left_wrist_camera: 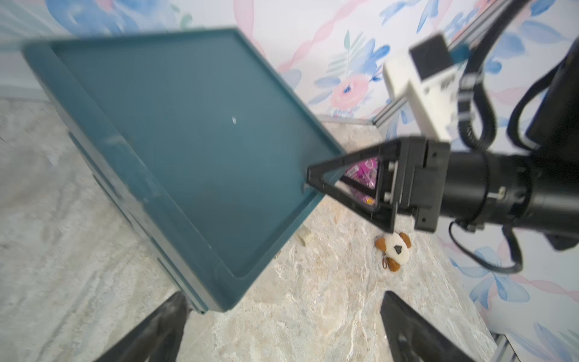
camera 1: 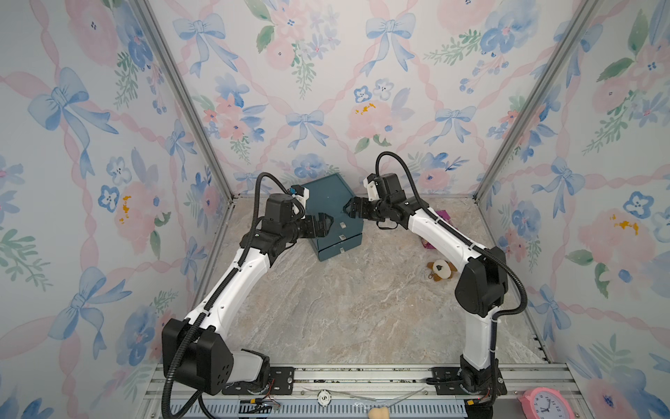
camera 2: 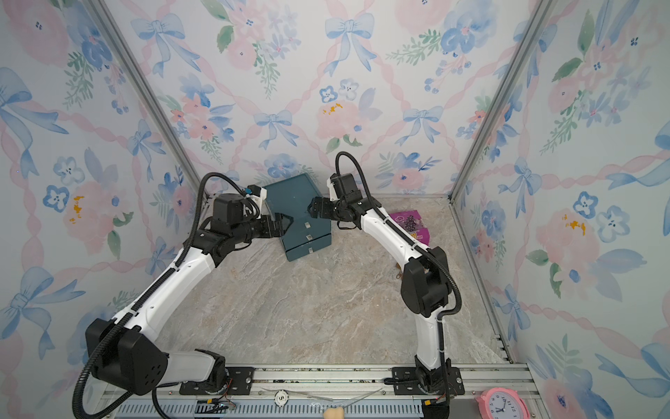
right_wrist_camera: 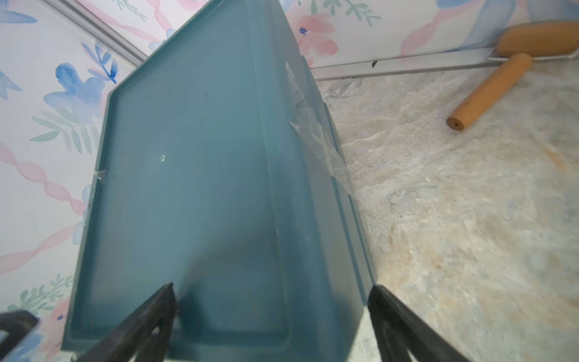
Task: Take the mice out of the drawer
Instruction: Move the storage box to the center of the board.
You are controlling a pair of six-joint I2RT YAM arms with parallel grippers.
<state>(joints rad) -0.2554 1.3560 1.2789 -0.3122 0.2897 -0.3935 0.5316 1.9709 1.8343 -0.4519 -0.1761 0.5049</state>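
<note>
A teal drawer unit (camera 1: pixel 326 196) (camera 2: pixel 293 196) stands at the back of the table, its three drawer fronts (camera 1: pixel 342 237) all shut. The mice are hidden; none shows in any view. My left gripper (camera 1: pixel 326 223) (left_wrist_camera: pixel 282 313) is open beside the unit's front left corner, near the top edge, with nothing between its fingers. My right gripper (camera 1: pixel 350 210) (right_wrist_camera: pixel 272 301) is open too, its jaws straddling the front right edge of the unit's flat top (right_wrist_camera: pixel 203 188). The left wrist view shows the right gripper (left_wrist_camera: pixel 308 178) at that edge.
A brown-and-white plush keychain (camera 1: pixel 440 270) (left_wrist_camera: pixel 394 247) lies on the marble table to the right of the unit. A purple packet (camera 2: pixel 409 225) lies under the right arm. A wooden-handled roller (right_wrist_camera: pixel 492 91) lies by the back wall. A pink clock (camera 1: pixel 540 402) sits on the front rail.
</note>
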